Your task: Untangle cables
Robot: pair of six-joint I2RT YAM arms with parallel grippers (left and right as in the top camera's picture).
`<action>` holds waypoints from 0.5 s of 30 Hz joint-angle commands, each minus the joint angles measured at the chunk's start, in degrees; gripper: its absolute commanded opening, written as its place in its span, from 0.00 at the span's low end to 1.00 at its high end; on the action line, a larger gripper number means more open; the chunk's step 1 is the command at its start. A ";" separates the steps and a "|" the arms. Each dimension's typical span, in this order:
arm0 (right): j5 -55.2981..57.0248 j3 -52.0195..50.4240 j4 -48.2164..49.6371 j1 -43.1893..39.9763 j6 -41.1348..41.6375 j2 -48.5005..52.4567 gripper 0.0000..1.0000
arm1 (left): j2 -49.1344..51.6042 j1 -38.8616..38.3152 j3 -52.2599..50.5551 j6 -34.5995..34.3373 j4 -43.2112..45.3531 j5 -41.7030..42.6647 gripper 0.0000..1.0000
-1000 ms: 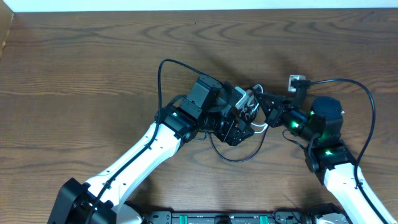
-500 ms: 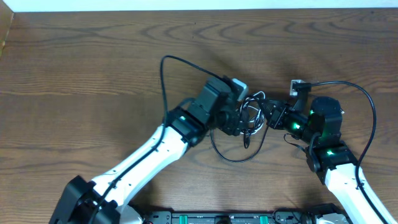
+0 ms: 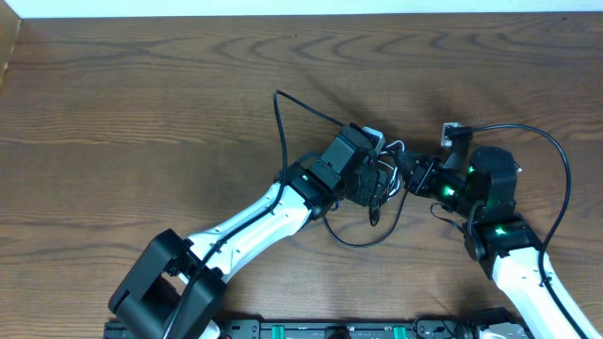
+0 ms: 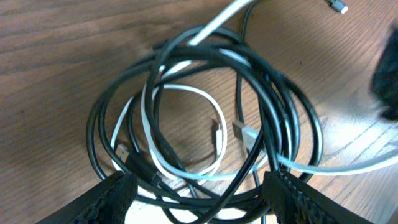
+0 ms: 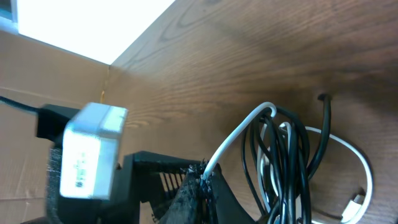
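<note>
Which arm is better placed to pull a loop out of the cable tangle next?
Left, probably: the left gripper hangs open over the cables, while the right gripper is shut on the white cable.

Dark brown bench (image 3: pixel 141 94) with wavy, lighter wood grain. On it lies a tangle of glossy black cables (image 4: pixel 93 143) and one white cable (image 4: pixel 186 89), their plug tips silver. The left arm (image 3: pixel 254 221) and right arm (image 3: pixel 528 273) are white with black joints and small green lights.
</note>
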 commanded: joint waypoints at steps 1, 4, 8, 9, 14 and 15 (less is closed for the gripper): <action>0.96 0.66 -0.24 -0.46 0.52 -0.22 0.01 | 0.00 -0.33 0.13 -1.77 0.39 -0.76 0.72; 1.68 0.66 -0.22 -0.46 0.90 -0.22 0.01 | 0.00 -1.25 0.13 -1.75 0.39 -0.81 0.72; 1.99 0.66 -0.22 -0.46 2.25 -0.22 0.01 | 0.07 -3.19 0.13 -1.79 0.35 -3.58 0.72; 1.99 0.66 -0.22 -0.46 2.25 -0.22 0.01 | 0.07 -3.69 0.13 -1.84 0.39 -4.74 0.72; 1.95 0.66 -0.22 -0.46 3.56 -0.22 0.01 | 0.74 -4.76 0.09 -7.63 0.09 -11.74 0.71; 1.73 0.66 -0.22 -0.46 3.54 -0.22 0.01 | 1.49 -4.74 0.09 -9.44 -0.02 -13.77 0.71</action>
